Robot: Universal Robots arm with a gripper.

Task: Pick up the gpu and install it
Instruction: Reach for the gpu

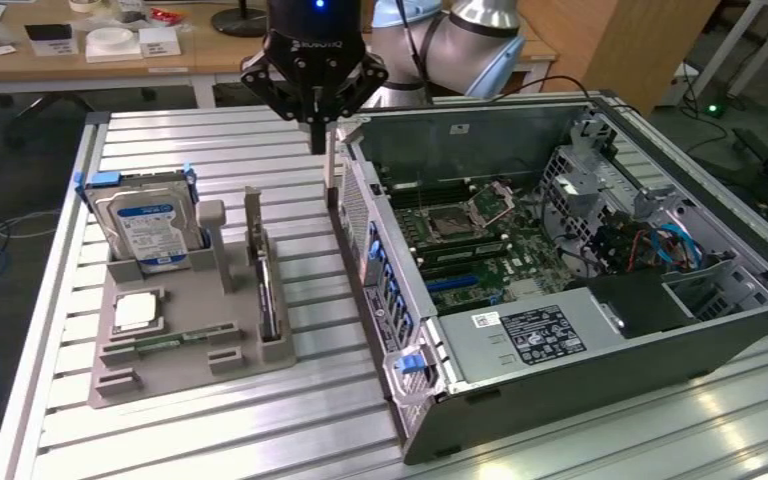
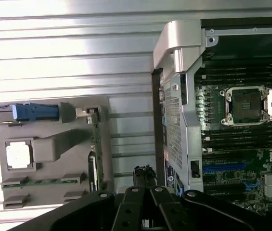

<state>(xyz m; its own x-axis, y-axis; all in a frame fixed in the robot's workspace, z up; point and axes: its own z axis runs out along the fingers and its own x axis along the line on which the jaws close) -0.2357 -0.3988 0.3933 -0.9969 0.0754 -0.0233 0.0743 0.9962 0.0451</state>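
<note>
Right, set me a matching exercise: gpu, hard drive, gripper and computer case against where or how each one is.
1 gpu
2 hard drive
3 gripper
4 computer case

A shut, empty, above the table beside the case
B open, motherboard showing
C upright in the grey holder, broad face showing
D edge-on in the grey holder, on the side toward the case

Pairs: 1-D, 2-C, 3-A, 4-B

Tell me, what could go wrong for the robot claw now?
1. The gripper is shut and hangs right beside the computer case's rear wall. If it went straight down there, it might bump the metal.
2. The gpu stands edge-on and very thin in the gray holder, so a grab could easily miss it or tip it.
</note>
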